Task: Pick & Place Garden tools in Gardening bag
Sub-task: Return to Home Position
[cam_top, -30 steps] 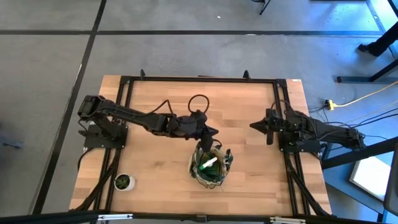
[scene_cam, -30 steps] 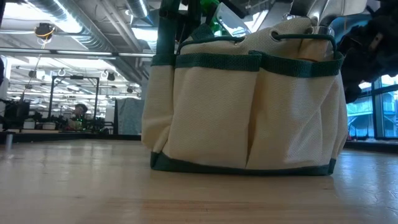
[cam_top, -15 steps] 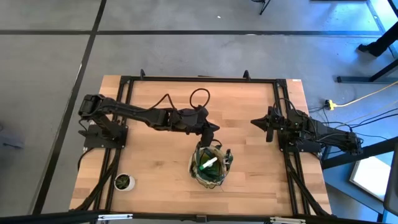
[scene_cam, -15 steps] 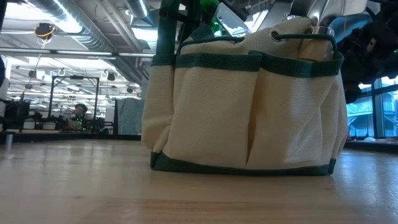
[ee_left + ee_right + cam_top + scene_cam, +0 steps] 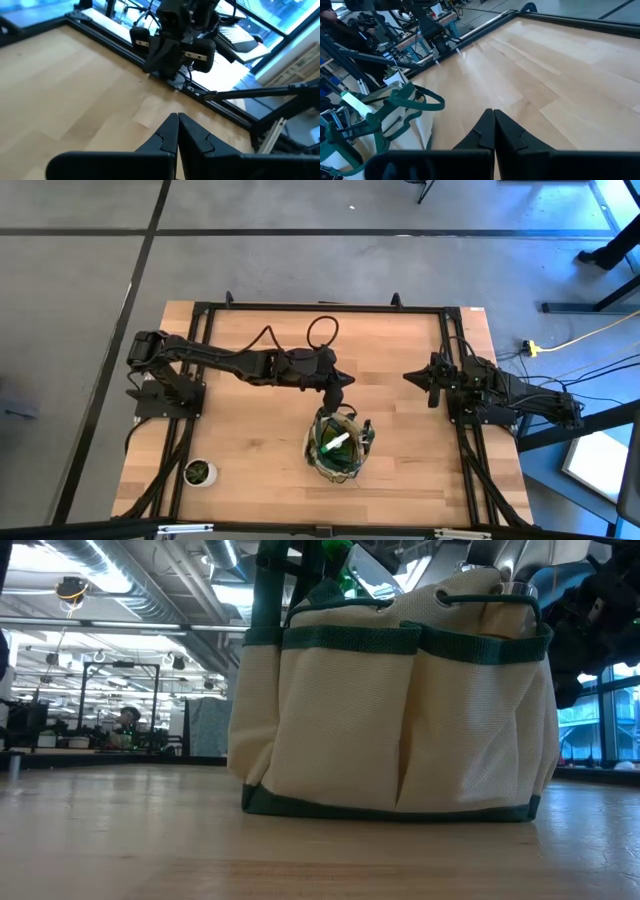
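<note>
Step in hand: the packing looks finished, and the arms are going to their rest poses.
Gardening bag: the gardening bag [image 5: 338,445] stands upright on the desk [image 5: 250,430], lower centre of the high view. In the low view it fills the middle of the frame.
Garden tools: the garden tools [image 5: 335,442] that show all sit inside the bag. Among them is a pale trigger that I take for the spray bottle [image 5: 355,102].
Left end effector: the left end effector [image 5: 345,380] hangs at frame centre, just above the bag in the picture and apart from it. Its fingers are pressed together and hold nothing.
Right end effector: the right end effector [image 5: 408,378] waits right of centre near its base. Its fingers are pressed together and empty.
Potted plant: the potted plant [image 5: 200,471] sits at lower left, well apart from the bag.
Next move: the left arm should fold back toward its base at the left edge. It needs to stay clear of the bag's loop handles so the bag does not tip.
</note>
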